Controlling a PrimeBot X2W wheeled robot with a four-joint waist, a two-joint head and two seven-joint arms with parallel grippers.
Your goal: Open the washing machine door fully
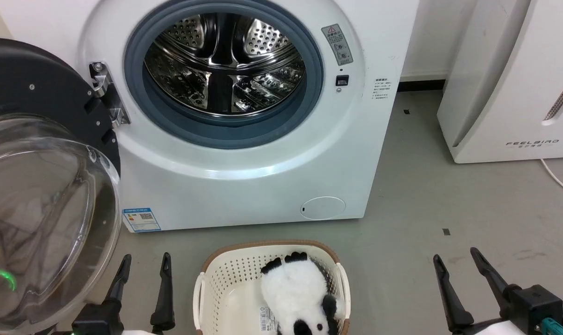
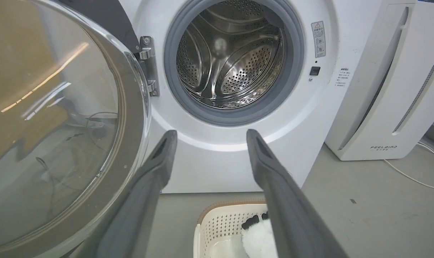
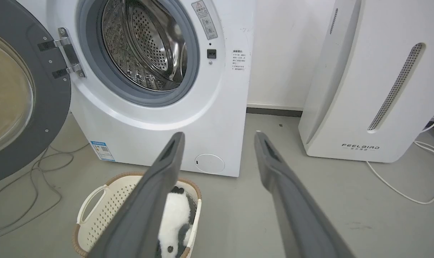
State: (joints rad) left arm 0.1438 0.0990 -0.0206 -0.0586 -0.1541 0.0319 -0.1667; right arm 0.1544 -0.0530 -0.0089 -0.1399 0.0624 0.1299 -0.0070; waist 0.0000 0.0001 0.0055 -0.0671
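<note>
**Door stands wide open; little, if anything, left to do**

The large round glossy black washing machine door (image 1: 44,186), with its clear bulging glass bowl, hangs from the metal hinge (image 1: 107,93) at the left of the big white front-loading washing machine (image 1: 244,177). It is turned well away from the opening, so the perforated steel drum (image 1: 225,65) and the grey rubber gasket (image 1: 144,100) are fully exposed.

The left gripper (image 1: 146,260) hovers just beside the door's glass with its jaws spread and nothing between them. The right gripper (image 1: 454,256) is also spread and empty, well apart from the door, over the grey floor (image 1: 448,195).

The opening looks essentially done. Whether the hinge has reached its stop cannot be told; at most a final nudge outward remains.
</note>
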